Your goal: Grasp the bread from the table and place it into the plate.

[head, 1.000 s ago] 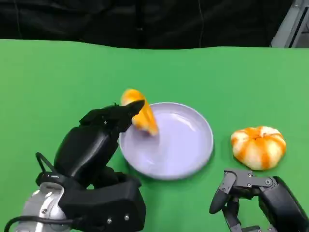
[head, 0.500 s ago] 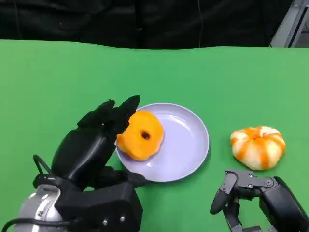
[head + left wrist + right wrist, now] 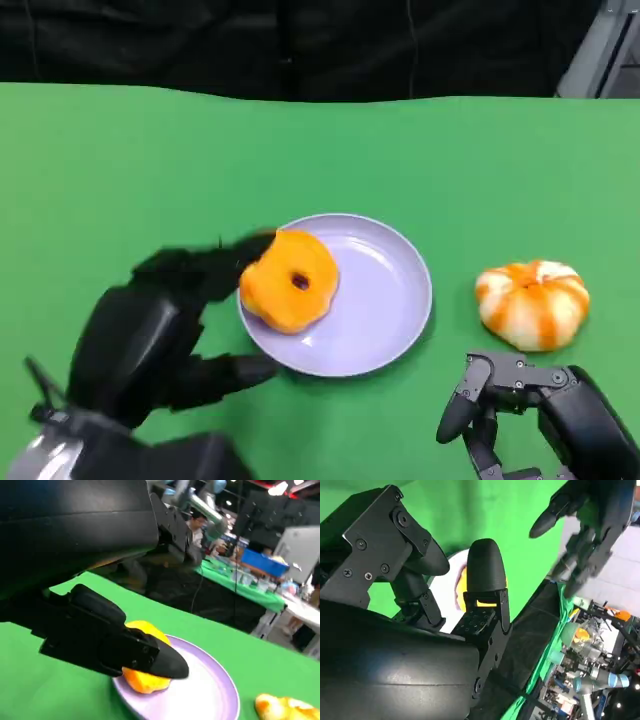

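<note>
Left hand (image 3: 150,330): blurred, fingers spread apart, holding nothing, just beside the plate's left rim. Ring-shaped orange bread (image 3: 290,281): lying on left part of lavender plate (image 3: 385,300), overlapping its rim. Striped orange-and-white bun (image 3: 533,304): on green table (image 3: 100,170), right of plate. Right hand (image 3: 530,405): near edge below bun, fingers apart, empty.

Ring-shaped bread (image 3: 290,281) now lies flat on left part of plate (image 3: 385,320), no longer tilted upright at rim. Left hand (image 3: 150,330) pulls back and up, fingers apart; blurred, seemingly off bread. Plate sits slightly shifted left.
</note>
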You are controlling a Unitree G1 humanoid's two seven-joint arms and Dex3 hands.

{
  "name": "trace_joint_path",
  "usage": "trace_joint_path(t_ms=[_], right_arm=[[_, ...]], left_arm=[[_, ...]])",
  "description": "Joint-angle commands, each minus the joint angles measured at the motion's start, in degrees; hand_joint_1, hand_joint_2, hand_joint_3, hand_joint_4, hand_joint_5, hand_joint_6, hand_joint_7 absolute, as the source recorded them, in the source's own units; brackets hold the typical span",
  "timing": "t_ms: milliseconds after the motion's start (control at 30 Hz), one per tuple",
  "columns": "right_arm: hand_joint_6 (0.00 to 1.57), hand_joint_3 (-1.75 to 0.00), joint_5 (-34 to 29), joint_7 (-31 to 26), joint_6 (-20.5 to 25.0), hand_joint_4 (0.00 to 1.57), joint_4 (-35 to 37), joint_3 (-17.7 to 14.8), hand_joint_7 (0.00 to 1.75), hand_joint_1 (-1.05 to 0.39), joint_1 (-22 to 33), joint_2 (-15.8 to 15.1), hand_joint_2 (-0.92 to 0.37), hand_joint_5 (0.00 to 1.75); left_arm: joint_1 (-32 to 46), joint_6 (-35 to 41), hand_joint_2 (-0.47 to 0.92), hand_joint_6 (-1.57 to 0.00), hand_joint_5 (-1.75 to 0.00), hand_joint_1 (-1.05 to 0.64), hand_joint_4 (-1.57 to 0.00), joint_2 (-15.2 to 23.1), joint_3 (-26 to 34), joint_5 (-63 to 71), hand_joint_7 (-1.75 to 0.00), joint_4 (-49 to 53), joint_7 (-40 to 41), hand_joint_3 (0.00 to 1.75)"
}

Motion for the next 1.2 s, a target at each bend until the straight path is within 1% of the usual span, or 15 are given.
trace_joint_path(t_ms=[33, 67, 100, 133, 167, 200, 233, 300, 433, 533, 733, 900, 967, 1067, 1200], right_arm=[[0.83, -1.5, 0.36, 0.02, -0.3, 0.87, -0.47, -0.43, 1.33, 0.09, 0.31, -0.8, -0.25, 1.74], [0.83, -1.5, 0.4, 0.04, -0.33, 0.87, -0.32, -0.42, 1.33, 0.09, 0.37, -0.8, -0.25, 1.74], [0.83, -1.5, 0.37, 0.02, -0.6, 0.87, -0.08, -0.42, 1.33, 0.09, 0.41, -0.85, -0.25, 1.74], [0.83, -1.49, 0.39, 0.08, -0.75, 0.87, 0.02, -0.43, 1.33, 0.09, 0.45, -0.92, -0.25, 1.74], [0.83, -1.49, 0.4, 0.12, -0.85, 0.87, 0.07, -0.43, 1.33, 0.09, 0.48, -0.98, -0.25, 1.73], [0.83, -1.49, 0.54, 0.22, -0.85, 0.87, -0.01, -0.48, 1.33, 0.09, 0.48, -1.03, -0.25, 1.73], [0.83, -1.49, 0.66, 0.29, -0.82, 0.87, -0.07, -0.51, 1.33, 0.1, 0.49, -1.05, -0.25, 1.72], [0.83, -1.5, 0.16, -0.06, -1.08, 0.87, -0.01, -0.63, 1.32, 0.09, 0.46, -1.03, -0.25, 1.71], [0.83, -1.5, 0.29, 0.04, -1.77, 0.88, 0.77, -0.69, 1.32, 0.09, -0.04, -1.06, -0.25, 1.71], [0.83, -1.5, 0.72, 0.42, -1.25, 0.87, 0.79, -0.82, 1.32, 0.09, -0.01, -1.24, -0.25, 1.72], [0.83, -1.49, 1.09, 0.5, -1.61, 0.87, 1.0, -1.53, 1.31, 0.09, 0.23, -1.89, -0.25, 1.71], [0.83, -1.49, 1.58, 0.95, -1.67, 0.87, 1.04, -1.67, 1.3, 0.1, 0.09, -2.01, -0.26, 1.7], [0.83, -1.49, 1.78, 1.26, -1.6, 0.87, 1.09, -1.64, 1.3, 0.11, -0.04, -2.11, -0.27, 1.7], [0.83, -1.47, 1.59, 1.41, -1.8, 0.86, 1.66, -1.7, 1.31, 0.1, -0.39, -2.27, -0.26, 1.71], [0.84, -1.48, 1.98, 1.71, -1.21, 0.85, 2.5, -1.88, 1.31, 0.09, -0.95, -2.08, -0.26, 1.72]], left_arm=[[3.69, -7.3, 0.88, -0.97, -1.16, -0.21, -0.83, 0.23, 3.4, -7.79, -0.51, 1.11, 1.1, 0.17], [4.72, -9.0, 0.73, -0.96, -1.27, -0.14, -0.86, 0.2, 4.06, -9.88, -0.72, 1.52, 0.69, 0.51], [5.89, -10.19, 0.6, -0.97, -1.35, -0.1, -0.88, 0.15, 4.62, -11.68, -0.83, 1.79, 0.17, 0.81], [6.96, -11.05, 0.5, -0.98, -1.44, -0.06, -0.91, 0.04, 5.03, -13.34, -0.94, 1.88, -0.42, 1.09], [7.65, -11.66, 0.46, -0.97, -1.48, -0.05, -0.93, -0.04, 5.32, -14.44, -1.0, 1.94, -0.87, 1.21], [8.66, -12.54, 0.43, -0.97, -1.51, -0.04, -0.93, -0.36, 5.6, -15.63, -1.03, 2.02, -0.98, 1.27], [9.28, -13.18, 0.38, -0.97, -1.52, -0.01, -0.95, -0.63, 5.81, -16.37, -1.11, 2.1, -1.08, 1.38], [11.13, -13.36, 0.33, -0.95, -1.53, 0.01, -0.96, -1.69, 5.96, -17.95, -1.22, 1.36, -1.39, 1.47], [12.89, -14.05, 0.27, -0.9, -1.57, 0.03, -0.97, -3.31, 5.77, -20.5, -1.45, 1.27, -2.62, 1.55], [14.89, -13.42, 0.27, -0.86, -1.62, 0.01, -0.95, -4.72, 5.42, -22.1, -1.53, 0.65, -3.63, 1.56], [18.59, -11.95, 0.29, -0.8, -1.71, 0.03, -0.91, -8.27, 5.31, -23.68, -1.58, -0.11, -3.76, 1.55], [17.94, -11.13, 0.28, -0.77, -1.75, 0.0, -0.88, -8.6, 5.55, -24.08, -1.57, -0.53, -5.57, 1.53], [17.44, -11.4, 0.31, -0.78, -1.75, -0.01, -0.9, -8.66, 5.45, -24.4, -1.58, -0.19, -6.38, 1.49], [16.66, -11.65, 0.33, -0.79, -1.75, -0.02, -0.9, -8.78, 5.3, -24.57, -1.58, 0.47, -7.06, 1.47], [15.29, -12.04, 0.31, -0.81, -1.75, 0.0, -0.9, -9.01, 5.29, -24.38, -1.59, 1.9, -7.47, 1.48]])
